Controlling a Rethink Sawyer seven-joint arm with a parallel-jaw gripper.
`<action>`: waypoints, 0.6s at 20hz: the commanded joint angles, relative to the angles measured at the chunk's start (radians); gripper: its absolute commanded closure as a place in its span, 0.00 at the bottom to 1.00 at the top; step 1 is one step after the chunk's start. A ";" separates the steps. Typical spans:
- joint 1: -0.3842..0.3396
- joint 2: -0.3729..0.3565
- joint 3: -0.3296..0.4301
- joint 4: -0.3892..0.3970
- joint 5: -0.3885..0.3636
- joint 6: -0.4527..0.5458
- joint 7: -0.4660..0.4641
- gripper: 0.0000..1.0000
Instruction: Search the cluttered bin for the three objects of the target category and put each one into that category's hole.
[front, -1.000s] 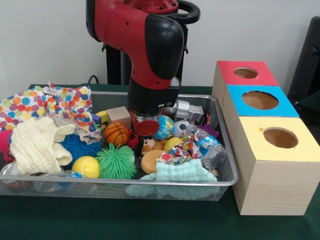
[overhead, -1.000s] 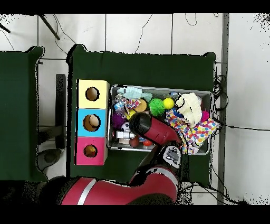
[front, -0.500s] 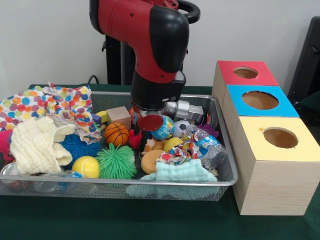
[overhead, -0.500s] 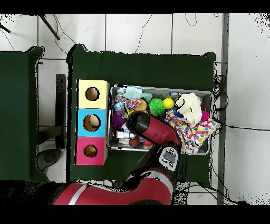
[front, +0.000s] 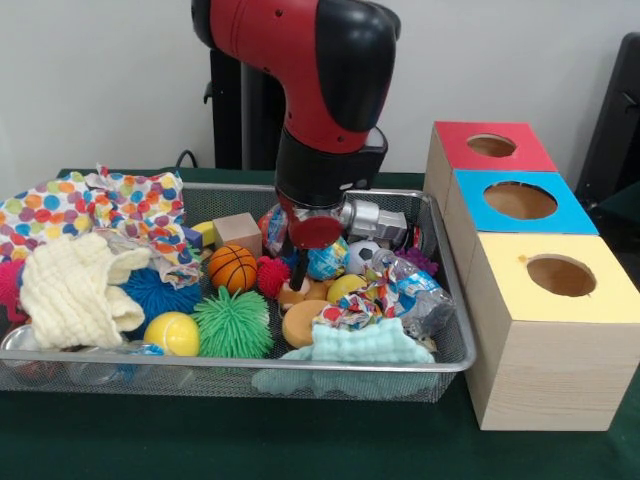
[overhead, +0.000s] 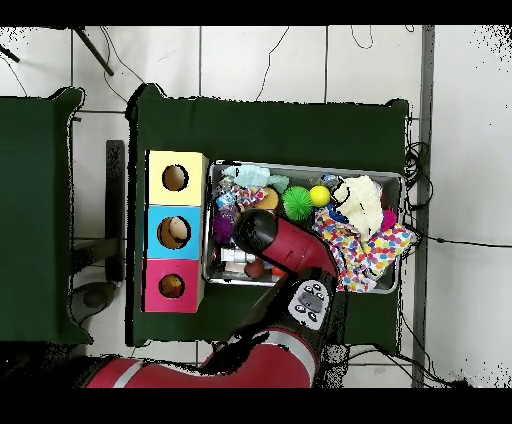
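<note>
The wire bin holds a jumble of toys: a small basketball, a green spiky ball, a yellow ball, a globe ball, a soccer ball and a wooden cube. My gripper hangs just above the bin's middle, beside the globe ball and a red spiky ball. A round red shape sits above its black finger. Whether it holds anything is unclear. In the overhead view the arm hides the gripper.
Three wooden boxes with holes stand in a row beside the bin: red, blue, yellow. Cloths lie at the bin's other end: cream, polka-dot. A mint cloth and crumpled wrappers lie near the front rim.
The arm has risen and shifted toward the boxes. The red round shape near its end rose with it, and the red spiky ball beside it is now uncovered.
</note>
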 joint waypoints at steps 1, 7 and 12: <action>0.003 0.014 0.062 -0.024 0.067 0.009 0.207 0.00; -0.002 0.051 0.080 -0.022 0.082 -0.053 0.201 0.00; 0.007 0.083 0.087 -0.038 0.100 -0.083 0.208 0.00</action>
